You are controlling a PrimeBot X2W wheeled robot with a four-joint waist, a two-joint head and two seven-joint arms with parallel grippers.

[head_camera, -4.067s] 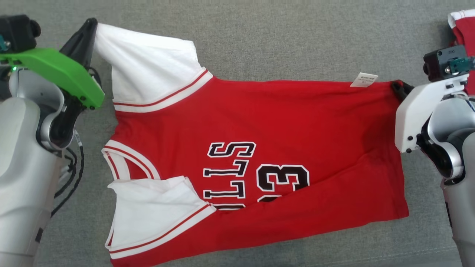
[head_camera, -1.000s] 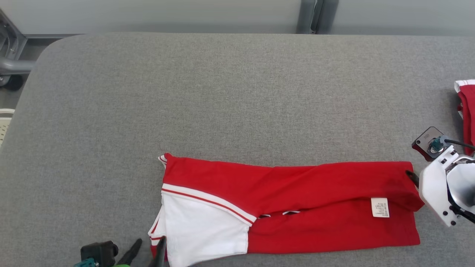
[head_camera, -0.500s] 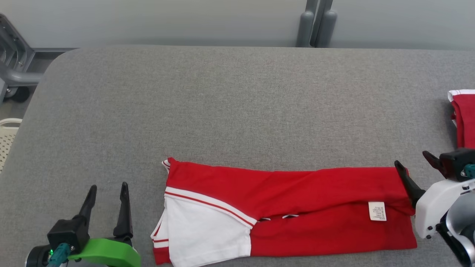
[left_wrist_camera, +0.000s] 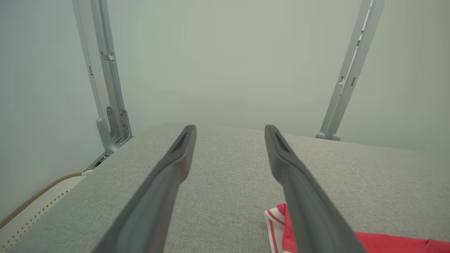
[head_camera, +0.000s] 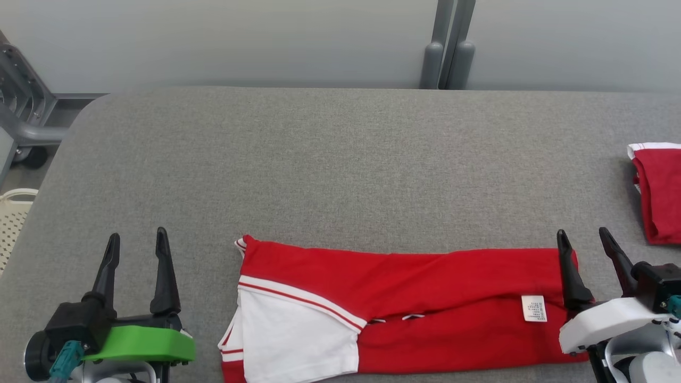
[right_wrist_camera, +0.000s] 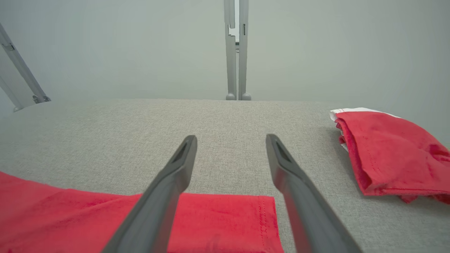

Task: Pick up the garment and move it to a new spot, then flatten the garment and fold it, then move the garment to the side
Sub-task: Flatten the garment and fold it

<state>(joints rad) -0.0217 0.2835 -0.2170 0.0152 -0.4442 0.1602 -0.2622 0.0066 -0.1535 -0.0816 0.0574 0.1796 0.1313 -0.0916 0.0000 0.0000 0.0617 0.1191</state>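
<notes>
Red cloth, folded into a long band, lies across the lower middle of the head view. The garment rests flat on the grey padded surface, with its white sleeve at the lower left end and a care label near the right end. My left gripper stands at the lower left of the frame, fingers spread wide and empty, apart from the cloth. My right gripper is at the lower right, equally wide and holding nothing. Its inner finger overlaps the garment's right hem in the head view, and I cannot tell whether it touches.

I judge one lengthwise fold done, with more folding and the shift aside to come. My first worry is that right finger. If I swing the arm sideways before lifting, it could snag the hem and pull the top layer off the lower one. Pinching only the upper layer at either end would open the fold as I lift. The sleeve end looks thicker and uneven, so a shallow grip there may slip. Dragging the band across the textured upholstery would likely bunch it. A second red piece sits at the right edge of the frame, and carrying the garment that way risks landing on it or knocking it.
</notes>
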